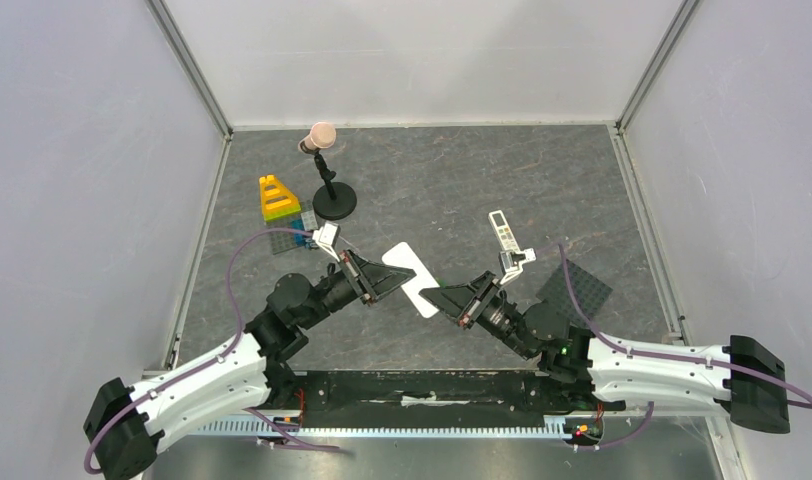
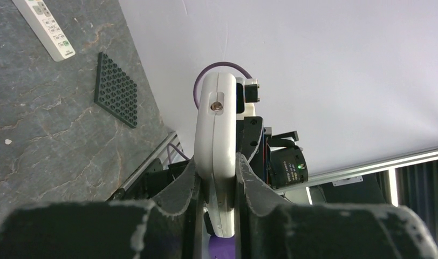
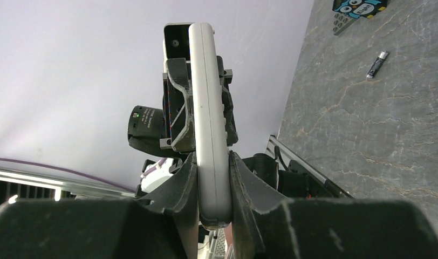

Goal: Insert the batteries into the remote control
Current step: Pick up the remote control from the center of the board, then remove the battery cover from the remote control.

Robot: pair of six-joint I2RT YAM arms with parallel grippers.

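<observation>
**Both grippers pinch remote at mid-table**

Remote sits at the center of the workspace, held betw. the two arms. In the top view its plain white back faces up; the button face isn't visible. Can't tell if the batt. cover is on or off.

L gripper pinches one end. Its fingers are pressed onto the two flat faces, so the remote shows edge-on in the L wrist cam, w/ a small screw hole near its far end. R gripper clamps the opp. end the same way, pads tight on both faces and no gap showing. Each wrist cam sees the other gripper just behind the remote.

One battery, dark w/ a silvery tip, lies alone on the table, well apart from the remote. It's near an owl-print piece at the top edge of the R wrist cam. No other batteries can be made out.

Slim remote lies buttons-up just beyond the R gripper. Dark stud plate lies flat near it, to the right. Far left stands a yellow-green block tower, and just beside it a black stand w/ a pinkish ball on top.
</observation>
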